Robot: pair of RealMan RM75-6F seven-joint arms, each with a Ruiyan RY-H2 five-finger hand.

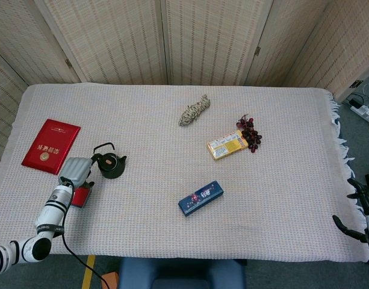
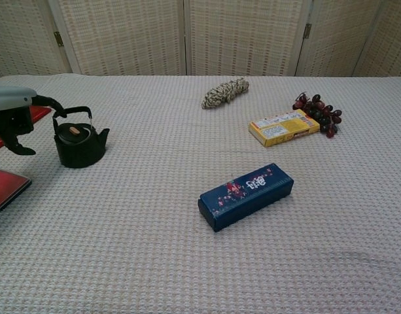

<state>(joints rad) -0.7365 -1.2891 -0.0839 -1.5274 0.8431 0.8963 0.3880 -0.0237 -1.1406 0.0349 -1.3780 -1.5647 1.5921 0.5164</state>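
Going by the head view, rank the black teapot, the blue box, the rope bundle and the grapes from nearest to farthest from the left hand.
From the left hand:
1. Black teapot, just to its right.
2. Blue box, table middle, near edge.
3. Rope bundle, toward the far edge.
4. Grapes, right of centre.

A matt black teapot (image 2: 78, 144) and a glossy blue box (image 2: 246, 195) sit on rough woven cloth (image 2: 187, 261).

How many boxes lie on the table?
2. A dark blue box lies near the table's middle, toward the front edge; a yellow box lies further back and right, touching the grapes. None seems hidden.
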